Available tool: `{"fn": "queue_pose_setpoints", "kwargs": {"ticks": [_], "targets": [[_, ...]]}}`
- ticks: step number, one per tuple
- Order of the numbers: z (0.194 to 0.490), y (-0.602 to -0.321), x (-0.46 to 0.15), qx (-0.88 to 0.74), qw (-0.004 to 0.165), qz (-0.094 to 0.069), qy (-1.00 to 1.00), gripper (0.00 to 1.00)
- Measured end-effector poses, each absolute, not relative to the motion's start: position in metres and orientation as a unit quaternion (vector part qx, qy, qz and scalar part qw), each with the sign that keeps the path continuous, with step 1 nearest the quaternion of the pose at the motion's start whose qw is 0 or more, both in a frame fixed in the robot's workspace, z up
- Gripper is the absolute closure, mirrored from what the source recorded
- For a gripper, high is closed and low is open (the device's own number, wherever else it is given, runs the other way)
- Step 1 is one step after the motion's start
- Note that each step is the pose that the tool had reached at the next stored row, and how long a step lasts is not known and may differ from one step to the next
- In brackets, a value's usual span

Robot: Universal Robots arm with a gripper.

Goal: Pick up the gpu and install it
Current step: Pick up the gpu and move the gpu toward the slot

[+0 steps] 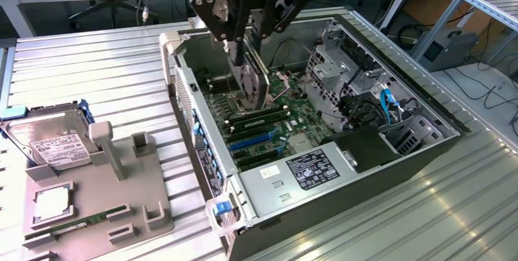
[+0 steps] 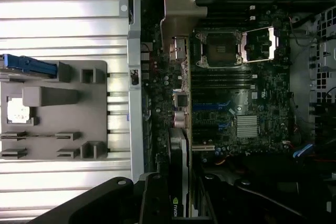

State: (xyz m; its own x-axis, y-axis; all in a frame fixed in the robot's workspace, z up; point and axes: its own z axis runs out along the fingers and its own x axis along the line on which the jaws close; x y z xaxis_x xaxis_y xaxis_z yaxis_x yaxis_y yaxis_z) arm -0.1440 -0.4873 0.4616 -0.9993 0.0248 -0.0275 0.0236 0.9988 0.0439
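The gpu (image 1: 256,86), a thin dark card, hangs on edge above the open computer case (image 1: 421,112), its lower edge well above the motherboard (image 1: 275,128). My gripper (image 1: 245,41) is shut on the card's upper edge. In the wrist view the gpu (image 2: 180,109) shows edge-on, with its silver bracket (image 2: 180,13) at the far end by the case wall. There the gripper (image 2: 177,190) clamps the card's near end, over the board's slots (image 2: 212,109).
A grey fixture tray (image 1: 97,203) lies on the ribbed metal table at the exterior view's left, holding a silver hard drive (image 1: 55,145), a CPU (image 1: 50,205) and a green RAM stick (image 1: 74,223). Drive cages and cables (image 1: 368,106) crowd the case's far side.
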Motion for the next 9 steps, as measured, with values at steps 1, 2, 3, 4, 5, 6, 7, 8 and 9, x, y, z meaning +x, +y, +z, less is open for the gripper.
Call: {"fn": "queue_pose_setpoints", "kwargs": {"ticks": [1,2,3,4,5,6,7,8,9], "targets": [[0.462,-0.487,-0.134,0.012,0.014,0.022,1.0,0.73],[0.462,-0.487,-0.123,0.012,0.014,0.022,1.0,0.73],[0.462,-0.487,-0.118,0.012,0.014,0.022,1.0,0.73],[0.462,-0.487,-0.111,0.012,0.014,0.022,1.0,0.73],[0.462,-0.487,-0.104,0.012,0.014,0.022,1.0,0.73],[0.462,-0.487,-0.099,0.012,0.014,0.022,1.0,0.73],[0.462,-0.487,-0.094,0.012,0.014,0.022,1.0,0.73],[0.462,-0.487,-0.09,0.012,0.014,0.022,1.0,0.73],[0.462,-0.487,-0.083,0.012,0.014,0.022,1.0,0.73]]}}
